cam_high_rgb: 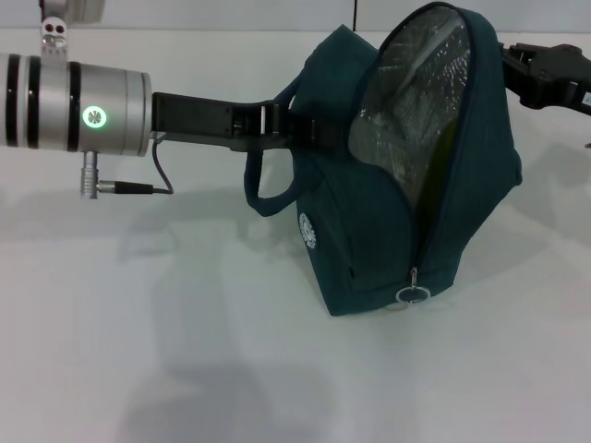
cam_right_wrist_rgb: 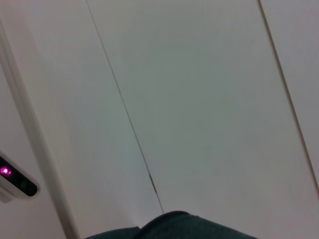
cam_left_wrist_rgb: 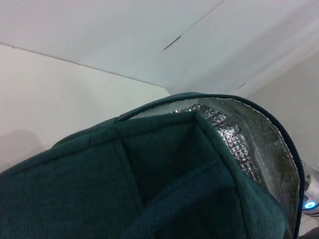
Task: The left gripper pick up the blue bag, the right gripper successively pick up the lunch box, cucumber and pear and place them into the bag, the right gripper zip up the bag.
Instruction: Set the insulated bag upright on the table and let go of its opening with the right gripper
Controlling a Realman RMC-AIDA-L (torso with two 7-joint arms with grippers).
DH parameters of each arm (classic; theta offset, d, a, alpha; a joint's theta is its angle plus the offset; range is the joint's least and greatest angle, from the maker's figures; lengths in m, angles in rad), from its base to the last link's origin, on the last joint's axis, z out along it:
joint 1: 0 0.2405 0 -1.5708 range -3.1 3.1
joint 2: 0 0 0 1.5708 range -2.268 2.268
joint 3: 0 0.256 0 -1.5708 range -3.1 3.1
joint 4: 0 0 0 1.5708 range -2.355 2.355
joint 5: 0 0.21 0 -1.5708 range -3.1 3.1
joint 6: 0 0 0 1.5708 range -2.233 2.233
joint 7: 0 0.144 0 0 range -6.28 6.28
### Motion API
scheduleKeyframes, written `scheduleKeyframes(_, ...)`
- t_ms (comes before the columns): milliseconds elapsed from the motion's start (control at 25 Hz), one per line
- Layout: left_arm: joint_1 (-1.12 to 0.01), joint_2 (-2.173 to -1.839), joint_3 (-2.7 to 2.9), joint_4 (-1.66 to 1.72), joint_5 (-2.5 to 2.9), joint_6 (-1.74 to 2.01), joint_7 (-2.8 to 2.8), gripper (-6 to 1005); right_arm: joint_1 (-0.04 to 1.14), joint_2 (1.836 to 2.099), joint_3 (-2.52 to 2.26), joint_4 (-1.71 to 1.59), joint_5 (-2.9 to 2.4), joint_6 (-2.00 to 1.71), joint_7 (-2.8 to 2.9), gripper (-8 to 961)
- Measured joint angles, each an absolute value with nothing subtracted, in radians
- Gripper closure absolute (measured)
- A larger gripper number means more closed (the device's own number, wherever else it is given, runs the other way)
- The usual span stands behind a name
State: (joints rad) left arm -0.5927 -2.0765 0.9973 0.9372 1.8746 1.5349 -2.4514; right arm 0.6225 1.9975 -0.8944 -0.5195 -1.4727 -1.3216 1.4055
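The blue bag (cam_high_rgb: 388, 231) stands tilted on the white table, its mouth unzipped and its silver foil lining (cam_high_rgb: 416, 101) showing. My left gripper (cam_high_rgb: 300, 129) reaches in from the left and is shut on the bag's upper side by the loop handle (cam_high_rgb: 268, 198). The metal ring zip pull (cam_high_rgb: 413, 295) hangs at the low end of the zip. My right gripper (cam_high_rgb: 513, 65) is behind the bag's top right corner, its fingers hidden. The left wrist view shows the bag's fabric (cam_left_wrist_rgb: 99, 189) and lining (cam_left_wrist_rgb: 249, 149) close up. The lunch box, cucumber and pear are out of view, but for something green partly showing inside the bag.
The white table (cam_high_rgb: 185, 351) spreads all round the bag. The right wrist view shows white panels above the bag's dark edge (cam_right_wrist_rgb: 174, 224), with a small device bearing a pink light (cam_right_wrist_rgb: 12, 178) to one side.
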Motion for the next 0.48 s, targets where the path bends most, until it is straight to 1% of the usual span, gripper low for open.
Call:
scheduleKeyframes(360,-0.588,-2.076,0.997,0.915,1.874,1.511,-2.450,942,0.626,1.999,-0.894,-0.519,-1.471,-1.320,1.404,826)
scheduleKeyframes(480,-0.586,-2.076,0.996,0.914,1.871,1.511,-2.450,942,0.626,1.996,-0.894,-0.519,-1.472,-1.320,1.405,819)
